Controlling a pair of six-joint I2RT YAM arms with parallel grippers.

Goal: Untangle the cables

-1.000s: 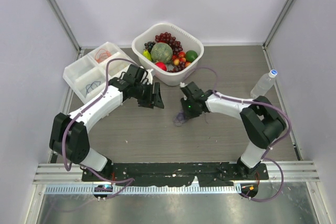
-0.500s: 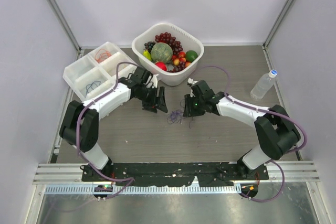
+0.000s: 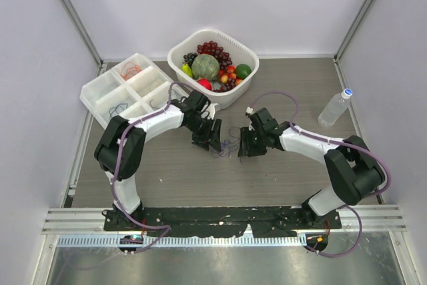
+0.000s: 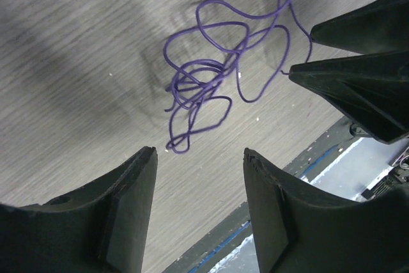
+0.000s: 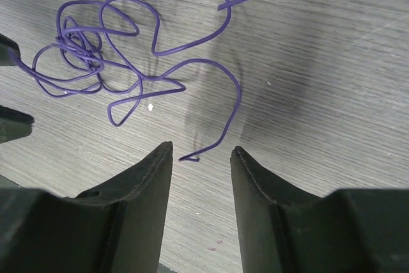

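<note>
Both grippers stand with their jaws apart and nothing between them. The left gripper [image 3: 212, 139] and right gripper [image 3: 241, 148] face each other low over the middle of the tabletop [image 3: 167, 178], with the purple cable [image 3: 228, 146] lying loose on the wood between them. In the right wrist view one free end of it lies just in front of the finger gap, resting on the wood and not pinched.

The job looks partly done. In the divided tray [image 3: 100, 79] at the far left corner, an orange-red cable [image 3: 130, 68] sits in one compartment and a dark one [image 3: 119, 109] in another, each alone. Whether the other compartments hold anything is too faint to tell. The purple cable seems to be the one left to sort.

It is a single hair-thin strand. Most of it is bunched into a small dense knot of overlapping loops, with wider loose curls and two free tails trailing off toward the right gripper.
</note>
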